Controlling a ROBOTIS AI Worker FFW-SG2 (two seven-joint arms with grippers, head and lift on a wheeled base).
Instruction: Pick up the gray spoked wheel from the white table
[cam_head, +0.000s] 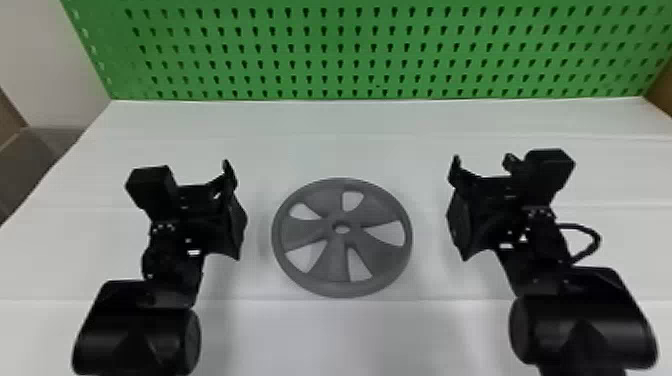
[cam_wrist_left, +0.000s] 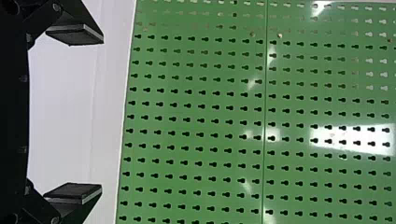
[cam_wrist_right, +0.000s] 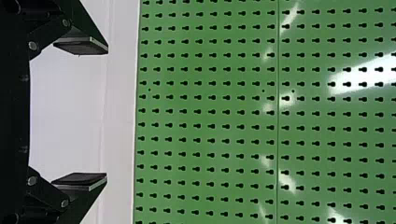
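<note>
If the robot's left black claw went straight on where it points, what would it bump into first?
The left gripper would probably meet the green panel full of holes; it seems to point over the white table, though any downward tilt is hard to judge.

Two black arms (cam_head: 135, 340) in play here, and that makes two grippers, one left gripper (cam_head: 200, 175), one right gripper (cam_head: 482, 167). Two flat fingers (cam_wrist_left: 77, 35) on each, so four altogether! One gray spoked wheel (cam_head: 337, 250), and count with me: five spokes, five openings between them, one round center hole (cam_head: 342, 228). One white table (cam_head: 325, 130), one green pegboard (cam_head: 340, 40), its keyhole slots too many to call. And one looped black cable (cam_head: 595, 240), just the one!
</note>
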